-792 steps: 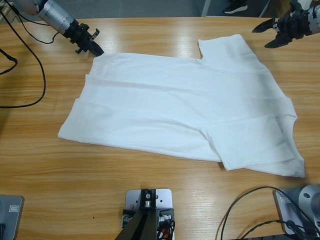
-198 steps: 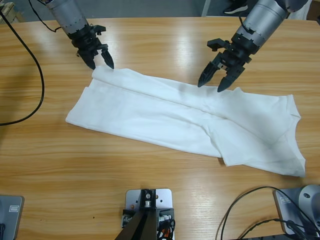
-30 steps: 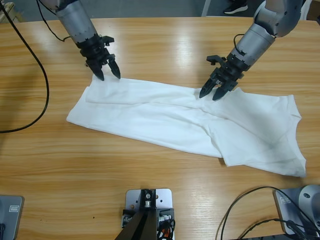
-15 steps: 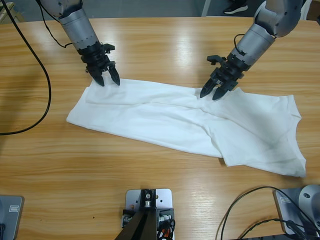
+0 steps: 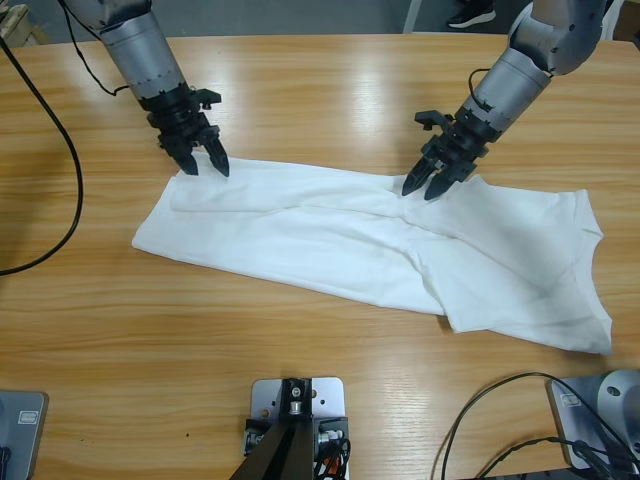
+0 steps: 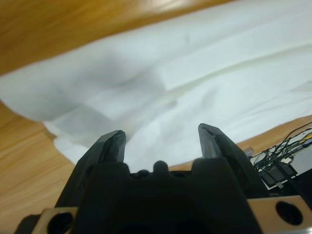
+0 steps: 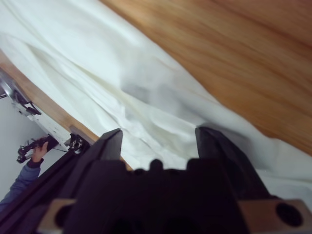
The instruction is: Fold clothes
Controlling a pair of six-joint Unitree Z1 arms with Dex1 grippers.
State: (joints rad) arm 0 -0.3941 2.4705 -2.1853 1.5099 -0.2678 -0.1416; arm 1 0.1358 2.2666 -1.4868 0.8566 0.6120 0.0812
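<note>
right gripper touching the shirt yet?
Cannot tell. In the high view the right gripper sits over the white T-shirt fold, open; the right wrist view shows neither contact nor gap.

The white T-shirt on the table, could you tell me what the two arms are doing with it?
The arms are folding the white T-shirt, which lies as a long band on the wooden table, its far edge already turned over. The left gripper hangs open at the far edge near one end; the right gripper hangs open over the far edge mid-shirt. Neither holds any cloth.

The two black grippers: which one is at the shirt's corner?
The left gripper, jaws open at the plain white cotton T-shirt's far corner; the right gripper stands mid-edge.
</note>
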